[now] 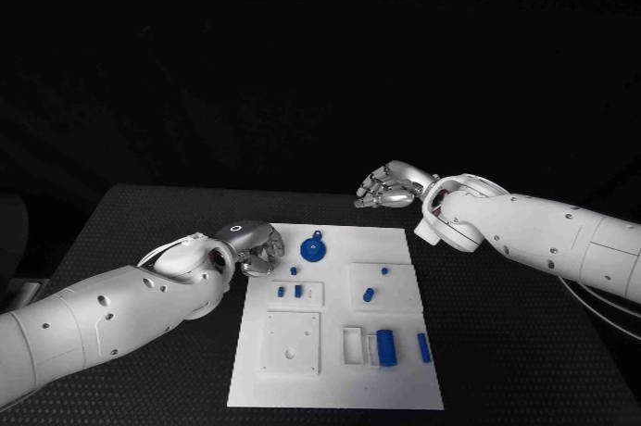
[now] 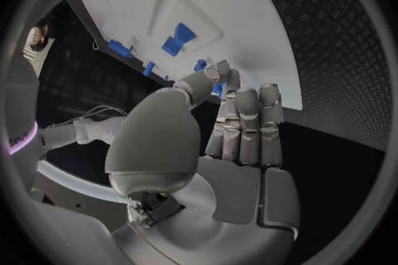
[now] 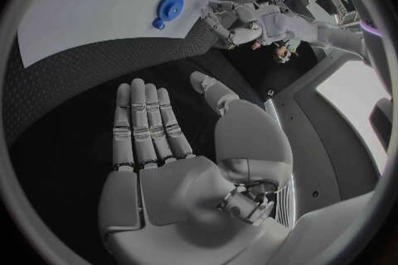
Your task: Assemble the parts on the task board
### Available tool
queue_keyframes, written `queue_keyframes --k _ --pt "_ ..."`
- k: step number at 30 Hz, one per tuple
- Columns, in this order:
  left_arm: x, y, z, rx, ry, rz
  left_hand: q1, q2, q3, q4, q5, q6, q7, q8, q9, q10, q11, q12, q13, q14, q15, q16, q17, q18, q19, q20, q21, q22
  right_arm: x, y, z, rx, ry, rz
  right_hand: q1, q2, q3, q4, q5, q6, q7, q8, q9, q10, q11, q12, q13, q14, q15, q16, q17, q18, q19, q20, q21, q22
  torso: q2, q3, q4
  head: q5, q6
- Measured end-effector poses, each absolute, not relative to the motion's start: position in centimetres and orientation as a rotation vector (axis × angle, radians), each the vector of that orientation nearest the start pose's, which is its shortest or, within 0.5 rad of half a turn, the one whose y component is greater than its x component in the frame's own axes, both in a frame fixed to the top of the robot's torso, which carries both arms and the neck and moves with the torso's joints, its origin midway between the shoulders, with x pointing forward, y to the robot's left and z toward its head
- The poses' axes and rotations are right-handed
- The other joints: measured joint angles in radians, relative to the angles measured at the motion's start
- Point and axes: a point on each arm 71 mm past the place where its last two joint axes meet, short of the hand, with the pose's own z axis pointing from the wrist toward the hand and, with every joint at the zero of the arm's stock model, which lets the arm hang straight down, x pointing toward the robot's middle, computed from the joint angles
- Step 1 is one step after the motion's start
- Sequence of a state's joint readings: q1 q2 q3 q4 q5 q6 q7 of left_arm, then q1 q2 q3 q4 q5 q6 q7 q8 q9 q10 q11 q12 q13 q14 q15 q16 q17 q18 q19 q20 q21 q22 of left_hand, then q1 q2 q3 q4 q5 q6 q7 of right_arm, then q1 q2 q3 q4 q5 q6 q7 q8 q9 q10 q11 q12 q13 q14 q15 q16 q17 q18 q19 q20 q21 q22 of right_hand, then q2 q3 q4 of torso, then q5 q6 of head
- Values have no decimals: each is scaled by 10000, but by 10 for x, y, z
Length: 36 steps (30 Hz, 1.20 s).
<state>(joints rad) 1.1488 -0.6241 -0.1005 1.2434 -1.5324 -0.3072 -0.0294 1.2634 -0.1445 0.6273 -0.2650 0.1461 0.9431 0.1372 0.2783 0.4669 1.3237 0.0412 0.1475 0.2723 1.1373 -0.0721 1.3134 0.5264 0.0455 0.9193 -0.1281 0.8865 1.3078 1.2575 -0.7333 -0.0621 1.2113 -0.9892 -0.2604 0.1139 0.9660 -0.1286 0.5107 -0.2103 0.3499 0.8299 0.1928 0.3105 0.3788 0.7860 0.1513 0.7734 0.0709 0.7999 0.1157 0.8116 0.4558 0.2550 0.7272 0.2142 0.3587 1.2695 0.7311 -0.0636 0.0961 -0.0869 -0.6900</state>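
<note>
With your left hand [image 1: 251,244] empty and partly closed at the task board [image 1: 401,389] edge, the round blue part [image 1: 314,251] just beside it, and your right hand [image 1: 390,188] empty beyond the board's far edge, a careless sweep could scatter loose parts.

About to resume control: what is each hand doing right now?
Left hand: partly closed, fingers curled, holding nothing.
Right hand: open, fingers straight, holding nothing.
</note>
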Motion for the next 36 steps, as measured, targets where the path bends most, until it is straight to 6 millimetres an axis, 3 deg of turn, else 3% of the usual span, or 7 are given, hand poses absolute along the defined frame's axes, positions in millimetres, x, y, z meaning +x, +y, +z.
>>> queue_keyframes --k 6,10,15,19,24,27,36 --pt "520 189 -226 848 17096 -6668 -115 -195 49 235 -254 0 0 38 17 -259 93 72 -11 -413 114 -582 -275 -15 -303 100 -267 -1 542 -246 -180 1977 16878 8169 921 -209 1282 -161 -1067 270 -119 112 -10 469 -131 -103 -42 534 -194 10 -98 -2 368 -51 -66 61 -16 12 0 -9 76" --pt "529 210 -207 -1756 16992 -7687 -313 -390 -17 402 -348 -37 35 37 44 -431 192 72 -12 -653 212 -1112 -533 -17 -573 186 -593 -10 536 -252 -184 1713 16970 7965 992 -281 1799 -365 -1498 387 -191 264 50 1450 -267 -1477 -69 1493 -485 -372 -305 2 1145 -280 -66 -143 -34 19 0 -44 138" --pt "529 228 -201 -4890 16746 -9491 -666 -314 -160 545 -386 -129 125 75 87 -633 299 72 -20 -1034 381 -2088 -959 -32 -1030 294 -1163 -239 525 -258 -194 1048 17205 7537 1058 -347 1880 -446 -1751 480 -227 376 138 2610 -469 -2686 -2 2620 -914 -401 -201 -19 2246 -667 193 -251 -66 18 -10 -151 179" --pt "526 230 -201 -6401 16568 -10778 -903 -184 -294 498 -475 -289 178 74 120 -1130 571 -132 -192 -1418 672 -3423 -1478 -156 -1358 411 -1765 -503 512 -260 -205 50 17451 7028 1168 -394 1849 -478 -1950 627 -302 487 194 3170 -613 -3365 56 3624 -1283 40 212 -137 3337 -1113 611 -178 -104 18 -35 -219 181" --pt "522 227 -200 -7423 16376 -11961 -1123 -69 -632 381 -475 -420 224 74 144 -1270 707 -257 -327 -1315 778 -4231 -1676 -233 -1369 423 -2091 -623 497 -256 -222 -1322 17692 6366 1235 -636 1765 -448 -2188 754 -377 543 241 3331 -659 -3985 86 4082 -1390 117 501 -79 3860 -1396 799 -122 -151 12 -65 -283 174" --pt "521 224 -199 -7761 16271 -12406 -1123 -69 -645 367 -475 -420 224 74 144 -1271 708 -257 -335 -1279 813 -4298 -1678 -239 -1368 423 -2091 -624 490 -253 -231 -2083 17756 5972 1329 -874 1834 -378 -2438 838 -440 580 259 3331 -659 -4345 86 4313 -1376 195 672 -60 4113 -1505 921 -28 -174 0 -80 -302 166" --pt "517 218 -198 -8196 16085 -13172 -1175 -16 -729 341 -475 -456 259 74 143 -1271 707 -257 -358 -1243 849 -4414 -1664 -261 -1368 424 -2169 -623 476 -245 -254 -3404 17748 5197 1482 -1406 2019 -28 -2880 899 -425 580 251 3455 -639 -5048 163 4644 -1417 644 1352 -83 4557 -1768 1372 339 -196 -18 -90 -322 169"
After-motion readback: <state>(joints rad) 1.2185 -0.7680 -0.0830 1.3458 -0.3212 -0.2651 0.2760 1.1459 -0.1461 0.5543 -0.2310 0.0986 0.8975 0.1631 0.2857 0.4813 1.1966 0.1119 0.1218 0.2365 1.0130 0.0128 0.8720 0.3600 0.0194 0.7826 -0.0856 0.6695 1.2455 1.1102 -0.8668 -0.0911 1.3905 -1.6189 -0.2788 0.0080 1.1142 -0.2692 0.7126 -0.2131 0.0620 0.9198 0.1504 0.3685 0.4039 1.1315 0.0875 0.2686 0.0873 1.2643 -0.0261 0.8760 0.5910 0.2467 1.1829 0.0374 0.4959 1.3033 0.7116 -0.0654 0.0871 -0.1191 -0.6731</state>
